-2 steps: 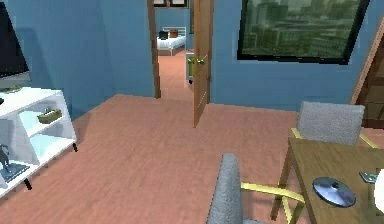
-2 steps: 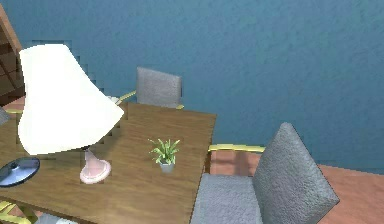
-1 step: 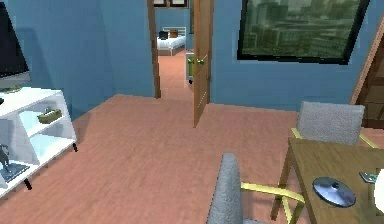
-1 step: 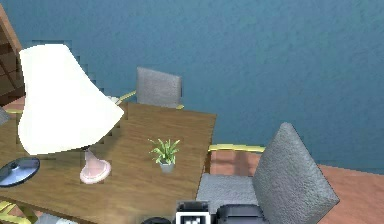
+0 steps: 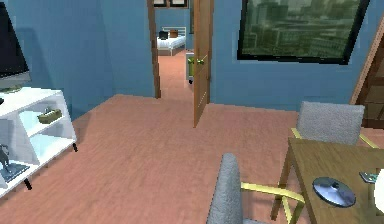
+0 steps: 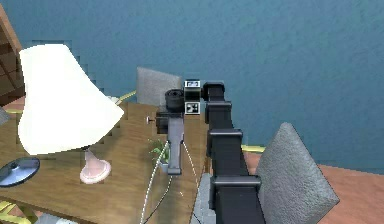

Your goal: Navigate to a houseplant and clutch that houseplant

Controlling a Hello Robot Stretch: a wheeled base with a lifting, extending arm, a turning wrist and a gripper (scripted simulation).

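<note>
My arm (image 6: 225, 150) reaches out over a wooden table (image 6: 125, 125) in the arm side view. The gripper (image 6: 175, 165) hangs left of the two white squares (image 6: 200, 95), with its thin fingers pointing down toward the tabletop. A small greenish blob (image 6: 158, 152) lies on the table right by the fingers. I cannot make out what it is, and I cannot tell whether the gripper holds anything. In the forward view a small pale green thing (image 5: 190, 66) sits low at the doorway, beside the door's edge.
A lamp (image 6: 60, 100) with a white shade and pink base stands on the table beside a dark disc (image 6: 18, 172). Grey chairs (image 6: 290, 175) (image 5: 330, 122) flank the table (image 5: 330, 165). An open wooden door (image 5: 203, 60) leads to a room with a bed (image 5: 172, 42). White shelves (image 5: 35, 130) stand at the left, with open pink floor between.
</note>
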